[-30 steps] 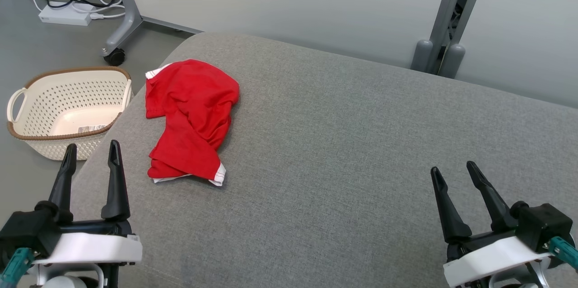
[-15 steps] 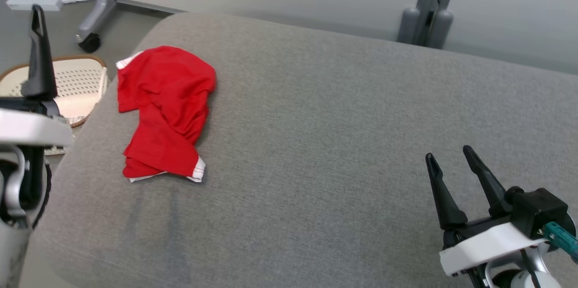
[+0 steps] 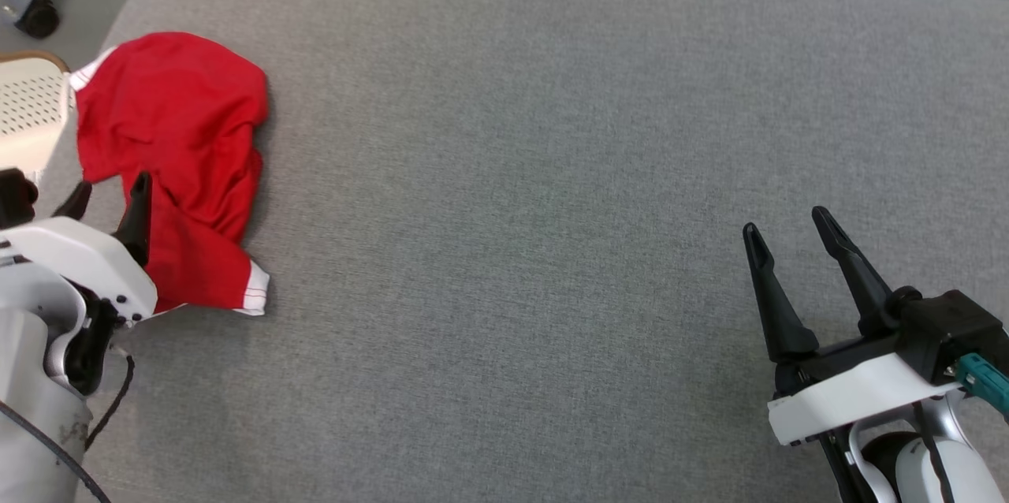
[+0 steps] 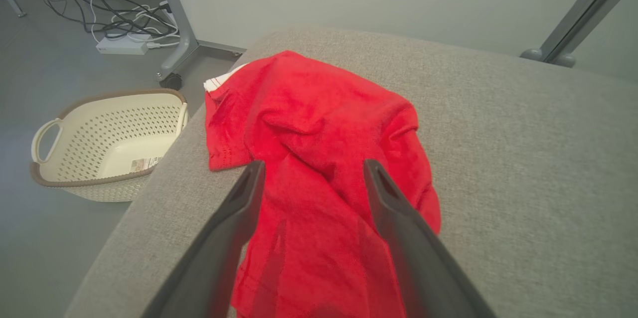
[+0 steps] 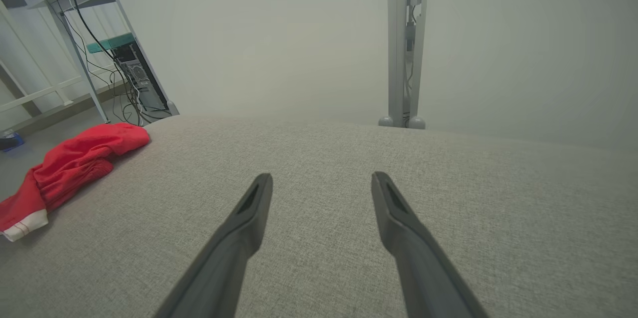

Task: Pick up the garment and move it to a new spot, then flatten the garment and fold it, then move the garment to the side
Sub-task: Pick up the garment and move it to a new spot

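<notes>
Left arm arriving over the garment, seen from the room. Over the last second the left gripper [image 3: 110, 205] has left its resting place at the near left, swung up past the basket [image 3: 27, 113], and now hangs over the near half of the red garment [image 3: 169, 148]. Its fingers [image 4: 384, 193] stand wide apart and hold nothing. In the left wrist view the cloth fills the gap between them, though whether the tips already touch the fabric cannot be told. The head camera has also tipped downward during this time, so the apparent slide of the scene is the camera's doing. The garment itself lies where it lay, crumpled at the far left corner of the grey cushion [image 3: 552, 172], with its white-trimmed hem towards the near side and the basket just beyond the cushion's left edge. The right gripper [image 3: 787, 223] remains at the near right, well apart from the cloth, fingers spread wide and empty over bare cushion. Judged from this, the first step, picking the garment up, is about to begin: the reach is still under way, and a descent and closing of the left fingers would come next. Flattening, folding and setting aside all remain to be done.
</notes>
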{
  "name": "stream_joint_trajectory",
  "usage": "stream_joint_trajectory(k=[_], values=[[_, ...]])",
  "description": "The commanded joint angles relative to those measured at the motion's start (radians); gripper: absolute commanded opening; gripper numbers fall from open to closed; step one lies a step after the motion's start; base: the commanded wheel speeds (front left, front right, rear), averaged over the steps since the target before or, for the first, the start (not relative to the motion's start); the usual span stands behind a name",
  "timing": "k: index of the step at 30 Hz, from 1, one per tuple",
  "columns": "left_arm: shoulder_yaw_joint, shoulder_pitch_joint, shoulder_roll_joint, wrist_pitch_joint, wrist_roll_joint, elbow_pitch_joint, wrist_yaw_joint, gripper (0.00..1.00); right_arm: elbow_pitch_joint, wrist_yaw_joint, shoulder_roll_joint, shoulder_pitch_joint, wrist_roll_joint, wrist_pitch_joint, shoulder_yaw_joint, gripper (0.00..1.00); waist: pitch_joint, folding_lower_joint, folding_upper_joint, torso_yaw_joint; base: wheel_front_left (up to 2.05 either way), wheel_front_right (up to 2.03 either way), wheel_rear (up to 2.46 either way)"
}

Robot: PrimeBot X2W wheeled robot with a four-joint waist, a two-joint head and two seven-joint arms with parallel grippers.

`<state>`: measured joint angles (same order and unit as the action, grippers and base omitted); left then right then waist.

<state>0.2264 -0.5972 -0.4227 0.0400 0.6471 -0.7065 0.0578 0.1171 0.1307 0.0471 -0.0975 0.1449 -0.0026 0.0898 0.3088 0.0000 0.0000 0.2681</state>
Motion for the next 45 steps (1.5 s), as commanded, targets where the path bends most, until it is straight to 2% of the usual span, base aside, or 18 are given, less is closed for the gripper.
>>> stream_joint_trajectory(k=[1,7,8,9,10,14,19,23,24,32,36,40,45], values=[[-0.001,-0.023,0.01,0.003,0.017,-0.046,0.012,1.0,0.007,0.0,0.007,-0.017,-0.011,0.003,-0.003,1.0,0.033,0.0,0.0,-0.019,0.0,0.0,0.0],[0.023,-0.052,0.059,0.051,0.067,-0.248,0.056,1.0,0.011,0.0,0.007,-0.036,-0.018,0.009,-0.002,1.0,0.06,0.0,0.0,-0.027,0.0,0.0,0.0],[0.026,-0.058,0.063,0.047,0.07,-0.268,0.061,0.49,0.01,0.0,0.006,-0.039,-0.018,0.01,-0.001,1.0,0.062,0.0,0.0,-0.028,0.0,0.0,0.0],[0.026,-0.058,0.063,0.047,0.07,-0.268,0.061,0.49,0.01,0.0,0.006,-0.039,-0.018,0.01,-0.001,1.0,0.062,0.0,0.0,-0.028,0.0,0.0,0.0],[0.03,-0.062,0.067,0.039,0.074,-0.285,0.063,0.0,0.008,0.0,0.006,-0.04,-0.019,0.01,-0.001,1.0,0.063,0.0,0.0,-0.03,0.0,0.0,0.0],[0.027,-0.116,0.039,-0.081,0.055,-0.314,0.068,0.0,-0.001,0.0,0.006,-0.033,-0.019,0.008,-0.007,1.0,0.047,0.0,0.0,-0.031,0.0,0.0,0.0],[0.02,-0.188,0.008,-0.254,0.012,-0.306,0.03,0.0,-0.014,0.0,0.007,-0.017,-0.014,-0.002,-0.01,1.0,0.0,0.0,0.0,-0.033,0.0,0.0,0.0],[0.029,-0.221,-0.012,-0.297,-0.05,-0.229,-0.015,0.0,-0.024,0.0,0.007,-0.003,0.005,-0.018,-0.008,1.0,-0.047,0.0,0.0,-0.043,0.0,0.0,0.0],[0.032,-0.216,-0.018,-0.302,-0.084,-0.161,-0.04,0.0,-0.032,0.0,0.007,0.007,0.016,-0.024,-0.008,1.0,-0.068,0.0,0.0,-0.053,0.0,0.0,0.0],[0.068,-0.02,0.024,-0.298,-0.202,0.286,-0.146,0.0,-0.049,0.0,0.007,0.045,0.059,-0.054,-0.022,1.0,-0.129,0.0,0.0,-0.112,0.0,0.0,0.0],[0.125,0.109,0.057,-0.226,-0.201,0.475,-0.18,0.0,-0.049,0.0,0.006,0.044,0.069,-0.063,-0.026,1.0,-0.128,0.0,0.0,-0.163,0.0,0.0,0.0],[0.193,0.192,0.086,-0.165,-0.211,0.609,-0.192,0.0,-0.051,0.0,0.006,0.033,0.083,-0.076,-0.031,1.0,-0.108,0.0,0.0,-0.221,0.0,0.0,0.0],[0.29,0.215,0.138,-0.116,-0.226,0.696,-0.174,0.0,-0.062,0.0,0.006,0.017,0.1,-0.1,-0.035,1.0,-0.075,0.0,0.0,-0.302,0.0,0.0,0.0]])
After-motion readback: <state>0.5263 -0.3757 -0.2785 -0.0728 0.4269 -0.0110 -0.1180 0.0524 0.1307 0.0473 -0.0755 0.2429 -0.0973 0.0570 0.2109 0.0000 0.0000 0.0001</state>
